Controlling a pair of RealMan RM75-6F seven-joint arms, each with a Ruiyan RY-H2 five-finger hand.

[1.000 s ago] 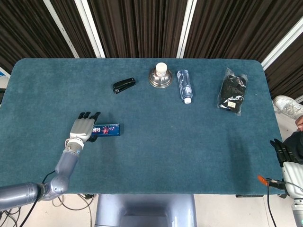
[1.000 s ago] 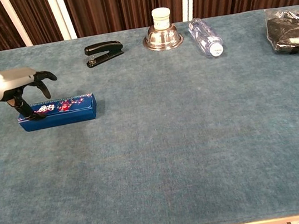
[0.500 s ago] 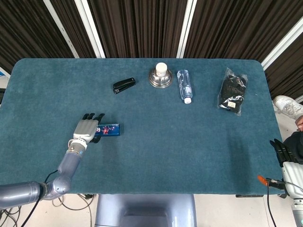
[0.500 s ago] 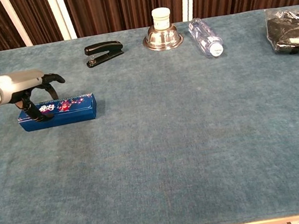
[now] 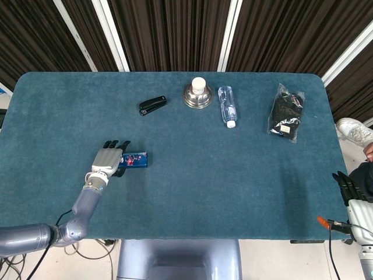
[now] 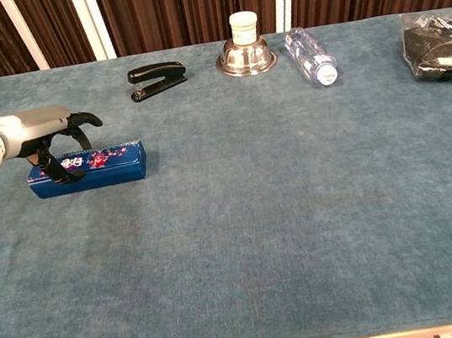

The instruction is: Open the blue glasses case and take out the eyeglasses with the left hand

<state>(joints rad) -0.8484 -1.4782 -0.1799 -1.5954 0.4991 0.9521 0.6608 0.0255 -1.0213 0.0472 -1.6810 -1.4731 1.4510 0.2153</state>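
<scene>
Resting over the blue glasses case (image 6: 90, 169), left robot hand (image 6: 50, 131) has moved slightly away from table's left edge.

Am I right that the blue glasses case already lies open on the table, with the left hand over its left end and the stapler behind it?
Not quite: the blue glasses case is closed, its lid flat, as the chest view shows. The rest holds: the left hand is over its left end and the stapler lies behind it on the table.
</scene>
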